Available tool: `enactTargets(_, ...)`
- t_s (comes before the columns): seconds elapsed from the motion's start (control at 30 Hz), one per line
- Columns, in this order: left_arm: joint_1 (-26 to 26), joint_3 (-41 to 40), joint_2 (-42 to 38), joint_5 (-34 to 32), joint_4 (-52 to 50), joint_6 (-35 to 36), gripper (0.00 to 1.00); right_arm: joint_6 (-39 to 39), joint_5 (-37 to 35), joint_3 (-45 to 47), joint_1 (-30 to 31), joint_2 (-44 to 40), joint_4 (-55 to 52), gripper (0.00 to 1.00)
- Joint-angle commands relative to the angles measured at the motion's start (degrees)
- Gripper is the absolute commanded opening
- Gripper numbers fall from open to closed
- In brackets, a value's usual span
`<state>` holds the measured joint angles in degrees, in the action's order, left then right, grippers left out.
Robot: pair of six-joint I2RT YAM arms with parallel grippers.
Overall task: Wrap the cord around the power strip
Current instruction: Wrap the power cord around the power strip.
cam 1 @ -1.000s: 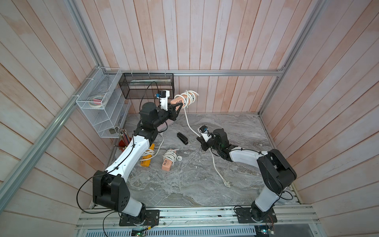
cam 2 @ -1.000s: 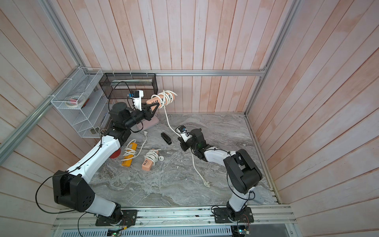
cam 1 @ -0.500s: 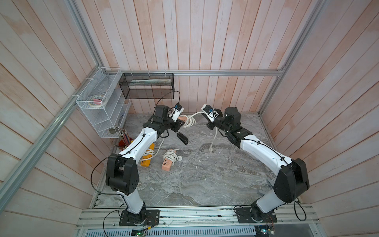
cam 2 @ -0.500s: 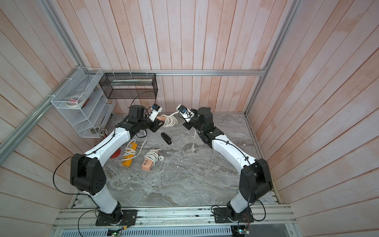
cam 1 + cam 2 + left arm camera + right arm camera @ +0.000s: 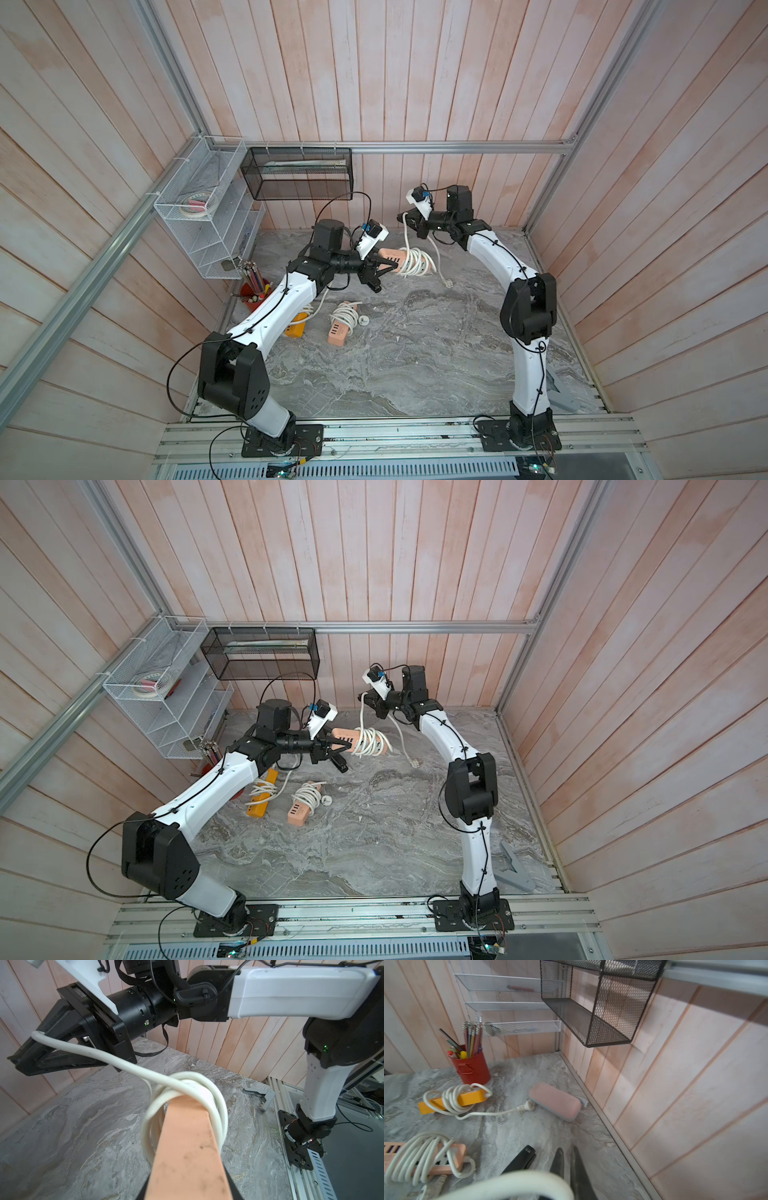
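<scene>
Two top views first: left gripper (image 5: 388,266) is clamped on the near end of the pink power strip (image 5: 390,252), which is held roughly level above the table (image 5: 415,365). White cord (image 5: 412,262) is coiled several times round the strip's far half. One strand climbs from the coil to the right gripper (image 5: 405,219), whose jaws are pinched on it up by the back wall. The rest drops to the marble, w/ plug (image 5: 448,284) lying flat. Both top views agree (power strip (image 5: 343,734), cord (image 5: 368,742)). Also on the table: second pink strip (image 5: 297,815) and yellow strip (image 5: 254,809), both w/ cords wound, plus black stapler (image 5: 340,765). Left wrist view: power strip (image 5: 187,1147) fills the foreground w/ coils (image 5: 216,1101) round its far end. A strand leads to the right gripper (image 5: 18,1061), fingers together; the exact pinch spot is hidden. Right wrist view: right gripper (image 5: 567,1152) tips are nearly touching and the cord (image 5: 508,1183) is a blurred arc close to the cam. Below on the marble sit the yellow strip (image 5: 471,1098), red pencil cup (image 5: 473,1068) & pink case (image 5: 556,1101).
</scene>
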<state>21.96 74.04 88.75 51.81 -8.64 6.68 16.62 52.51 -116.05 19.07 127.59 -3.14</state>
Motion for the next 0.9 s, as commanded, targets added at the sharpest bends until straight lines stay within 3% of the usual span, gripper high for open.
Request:
enactTargets(0.0, 3.2, -4.4, -7.4, 22.9, 24.0, -16.3, 0.0, -14.6, -3.2, 1.8, -3.8, 5.0, 10.1, 0.05)
enactTargets(0.07, 2.7, -6.3, -8.0, 20.4, 33.0, -22.7, 0.0, -20.7, -2.3, 9.0, -3.4, 4.2, 19.1, 0.07)
enactTargets(0.2, 2.6, -7.9, -8.0, 14.9, 36.2, -24.2, 0.0, -29.5, -3.0, 21.2, -2.4, 1.3, 33.3, 0.18)
enactTargets(0.3, 2.1, -9.8, -8.1, 10.2, 39.3, -26.2, 0.0, -31.8, -3.6, 27.4, -2.0, -1.1, 36.8, 0.26)
enactTargets(0.5, 0.4, -12.9, -9.5, 1.0, 44.0, -29.5, 0.0, -29.5, -5.4, 37.8, -2.2, -7.1, 37.2, 0.4)
enactTargets(0.87, 0.2, -13.1, -9.7, -2.5, 42.8, -30.2, 0.0, -24.7, -9.4, 42.1, -1.6, -8.2, 34.0, 0.38)
